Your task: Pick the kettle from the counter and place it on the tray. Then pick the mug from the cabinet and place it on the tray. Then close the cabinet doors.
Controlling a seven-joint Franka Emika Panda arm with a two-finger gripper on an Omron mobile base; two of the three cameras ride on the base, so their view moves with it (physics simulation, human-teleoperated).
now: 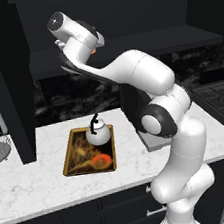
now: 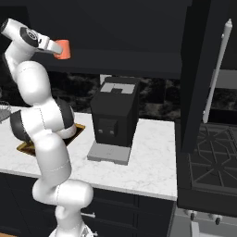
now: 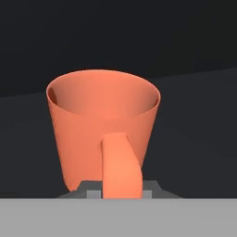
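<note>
Kettle (image 1: 97,131) sat upright on the tray (image 1: 70,160), toward the tray's far end; tray lay on the worktop (image 1: 38,185) near its front edge, left of the arm's base. First step judged complete.

End effector (image 3: 121,193) was raised into the open cabinet (image 2: 120,46), level with the inner shelf. Hand view: mug (image 3: 102,129) stood upright directly ahead of the end effector, mouth up, handle facing the camera and running vertically down between the two finger tips. Jaws appeared drawn in on the handle, so state read as closed on the mug's handle. Right base view: mug showed as an orange block at the tip of the hand, at the shelf's left part.

Key relation: tray lay below and toward the arm's base from the held mug, with the kettle occupying its far end. Judgement: the carry would need to go down and back, landing the mug on the tray's near end beside the orange round mark (image 1: 101,160), clear of the kettle.

Cabinet door (image 2: 208,78) stood open at right; not yet closed.
</note>
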